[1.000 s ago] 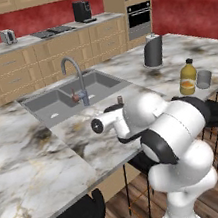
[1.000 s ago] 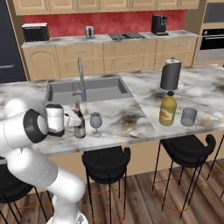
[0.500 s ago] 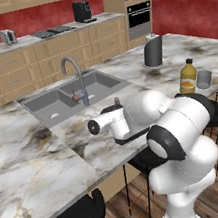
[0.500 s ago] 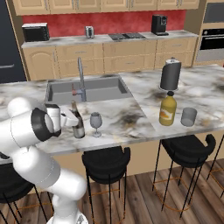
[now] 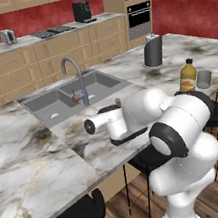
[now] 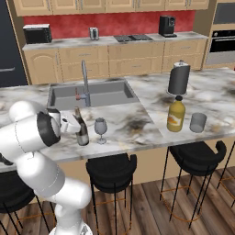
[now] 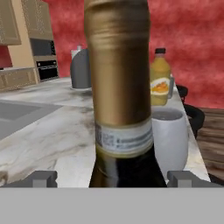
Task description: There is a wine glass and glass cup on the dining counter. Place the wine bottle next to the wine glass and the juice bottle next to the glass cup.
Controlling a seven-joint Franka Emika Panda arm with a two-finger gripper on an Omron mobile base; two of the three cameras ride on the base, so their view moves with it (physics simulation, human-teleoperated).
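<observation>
1. The wine bottle (image 6: pixel 81 132) stood tilted on the dining counter (image 6: pixel 137 120), near the front edge and just beside the wine glass (image 6: pixel 100 129). Dark glass body, long narrow neck. In my hand view the neck wore a smooth gold-tan foil (image 7: pixel 117 65) with a pale printed band under it.
2. My gripper (image 7: pixel 112 178) had its jaws spread wide, one dark tip on each side of the bottle's shoulder, and neither tip seemed to press the glass. So wide open, gripping nothing.
3. The wine glass was small and clear with a rounded bowl, thin stem and round foot. It showed up as a pale frosted bowl (image 7: pixel 169 133) right behind the bottle.
4. The juice bottle (image 6: pixel 176 115) was squat and rounded, yellow-orange, with a black cap and an orange-and-white label. It sat well apart from the wine stuff, further along the counter, with the glass cup (image 6: pixel 198 122), a short greyish tumbler, just beside it.
5. The counter top was white-grey marble pattern with brown veins, and had a grey inset sink (image 6: pixel 94 93) with a curved metal faucet (image 6: pixel 85 82).
6. A tall dark cylinder with a silver top (image 6: pixel 178 78) stood behind the juice bottle.
7. In the left base view my own bulky white arm (image 5: pixel 156 118) blocked most of the bottle and glass.
</observation>
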